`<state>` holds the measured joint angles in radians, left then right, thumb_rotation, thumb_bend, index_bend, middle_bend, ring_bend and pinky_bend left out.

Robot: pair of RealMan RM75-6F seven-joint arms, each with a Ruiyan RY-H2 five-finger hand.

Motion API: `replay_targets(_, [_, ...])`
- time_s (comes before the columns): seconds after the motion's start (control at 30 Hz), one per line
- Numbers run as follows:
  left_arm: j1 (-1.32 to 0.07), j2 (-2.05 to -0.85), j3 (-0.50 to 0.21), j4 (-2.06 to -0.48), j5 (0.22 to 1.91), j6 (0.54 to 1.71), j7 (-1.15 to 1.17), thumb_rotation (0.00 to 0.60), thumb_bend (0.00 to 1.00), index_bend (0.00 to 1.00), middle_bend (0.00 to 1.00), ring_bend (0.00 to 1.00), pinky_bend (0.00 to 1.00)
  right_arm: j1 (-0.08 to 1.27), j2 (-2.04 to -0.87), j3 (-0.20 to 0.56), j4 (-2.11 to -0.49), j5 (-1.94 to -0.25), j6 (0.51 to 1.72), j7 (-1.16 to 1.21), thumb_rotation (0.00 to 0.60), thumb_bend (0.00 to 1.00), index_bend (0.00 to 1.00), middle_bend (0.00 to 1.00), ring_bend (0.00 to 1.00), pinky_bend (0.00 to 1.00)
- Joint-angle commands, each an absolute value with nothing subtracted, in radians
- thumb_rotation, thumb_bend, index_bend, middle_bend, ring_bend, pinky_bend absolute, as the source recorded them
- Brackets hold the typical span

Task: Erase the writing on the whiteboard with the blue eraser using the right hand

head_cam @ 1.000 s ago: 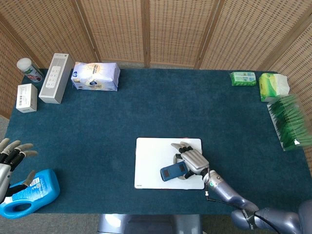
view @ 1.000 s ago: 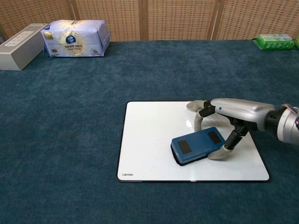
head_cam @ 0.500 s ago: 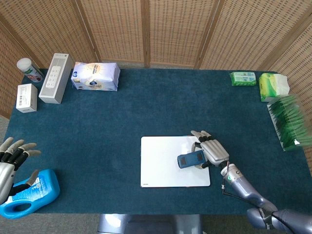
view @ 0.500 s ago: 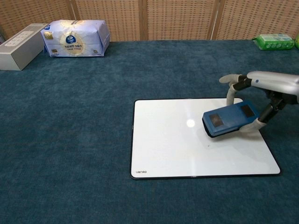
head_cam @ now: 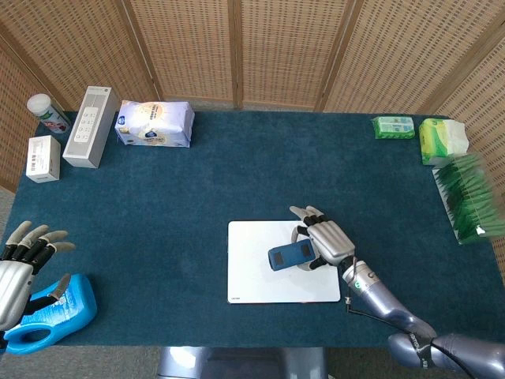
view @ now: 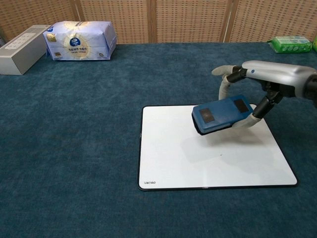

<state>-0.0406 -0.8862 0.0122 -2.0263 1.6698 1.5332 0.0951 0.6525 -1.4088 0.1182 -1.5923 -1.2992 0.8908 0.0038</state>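
The white whiteboard point(head_cam: 260, 280) point(view: 198, 163) lies flat on the blue cloth near the table's front edge; its surface looks blank apart from a tiny speck. My right hand point(head_cam: 327, 241) point(view: 257, 82) grips the blue eraser point(head_cam: 290, 256) point(view: 221, 114) over the board's upper middle part. In the chest view the eraser casts a shadow below it and looks lifted off the board. My left hand point(head_cam: 20, 264) hangs at the far left edge with its fingers spread, holding nothing, just above a blue bottle point(head_cam: 51, 312).
A grey box point(head_cam: 91, 126), a white tissue pack point(head_cam: 155, 123) point(view: 79, 39), a small white box point(head_cam: 43, 158) and a white jar point(head_cam: 47, 113) stand at the back left. Green packs point(head_cam: 393, 127) point(head_cam: 442, 140) and a green rack point(head_cam: 467, 197) line the right side.
The right hand carried the eraser right across the board, dragging the board right with it, then swung back left and up. The left hand barely moved.
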Motion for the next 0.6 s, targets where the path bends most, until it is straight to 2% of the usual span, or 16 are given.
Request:
replay_targets(0.03, [-0.040, -0.886, 0.013, -2.021, 1.665, 1.532, 0.089, 0.600, 0.43, 0.32, 0.26, 0.16, 0.00, 0.660, -1.451, 0.099, -1.589, -1.293, 0.874, -0.021, 0.600, 0.16, 0.76, 0.03, 0.00, 0.00])
replay_targets(0.33, [-0.041, -0.885, 0.015, -2.007, 1.664, 1.533, 0.074, 0.600, 0.43, 0.32, 0.26, 0.16, 0.00, 0.655, -1.533, 0.065, -1.555, -1.267, 0.860, -0.064, 0.600, 0.16, 0.75, 0.03, 0.00, 0.00])
replay_targets(0.6, [-0.037, -0.879, 0.016, -2.008, 1.665, 1.540, 0.072, 0.600, 0.43, 0.32, 0.26, 0.16, 0.00, 0.648, -1.548, 0.050, -1.508, -1.260, 0.841, -0.051, 0.600, 0.16, 0.75, 0.03, 0.00, 0.00])
